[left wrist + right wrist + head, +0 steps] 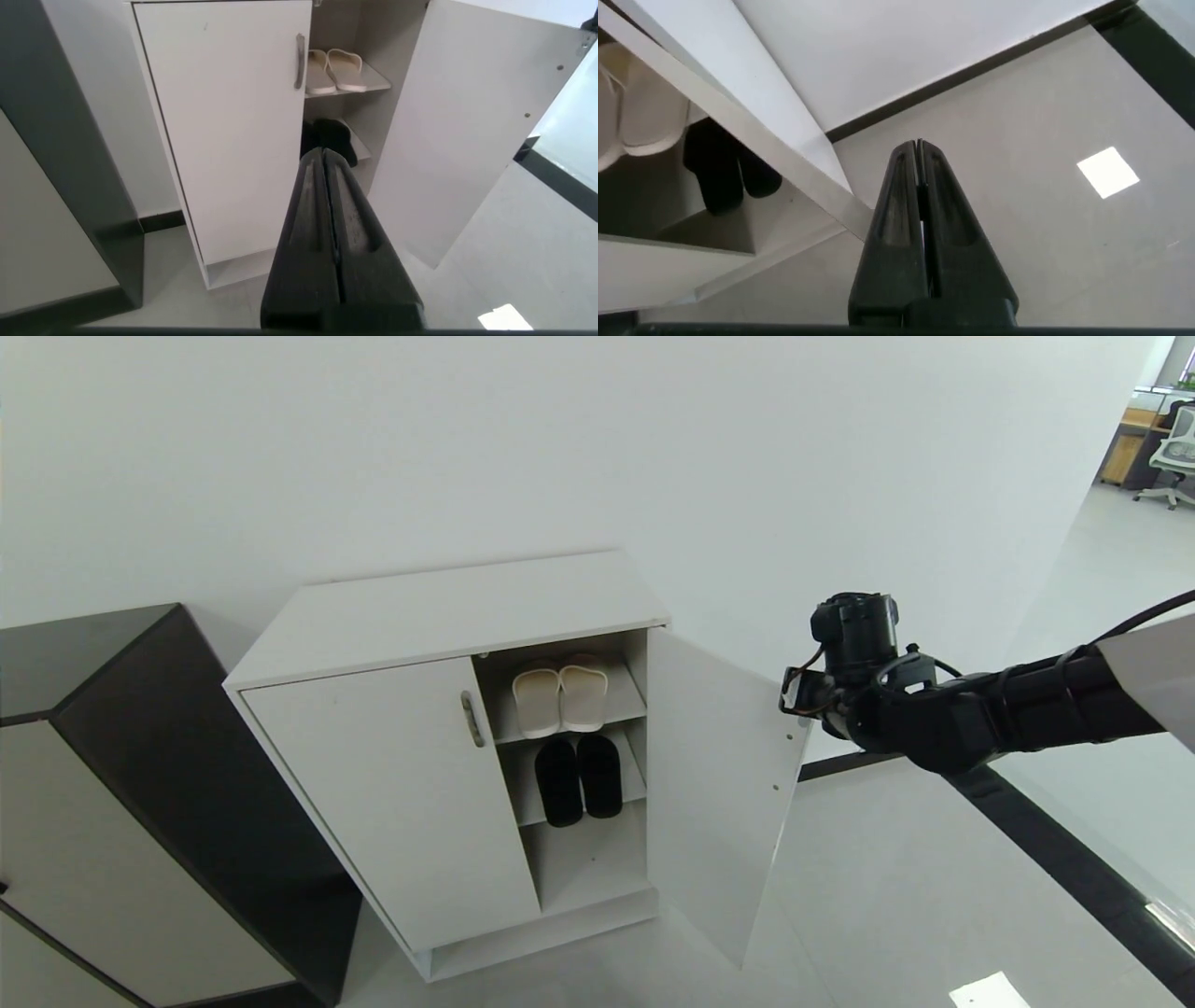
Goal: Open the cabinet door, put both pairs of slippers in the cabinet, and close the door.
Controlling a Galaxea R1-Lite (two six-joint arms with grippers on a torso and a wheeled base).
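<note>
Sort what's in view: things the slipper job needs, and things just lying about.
Job: white two-door wooden cabinet; its open door; cream slippers, top shelf; black slippers, shelf below; black right hand, shut, near the door's edge.
Lying about: dark grey cabinet alongside; white square patch on the floor; white office chair far back.

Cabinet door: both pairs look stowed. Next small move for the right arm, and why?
Probably press the right gripper against the outer face of the open door and start swinging it shut. The white slippers sit on the upper shelf, the black slippers on the shelf below, and the shut gripper is beside the door's free edge.
</note>
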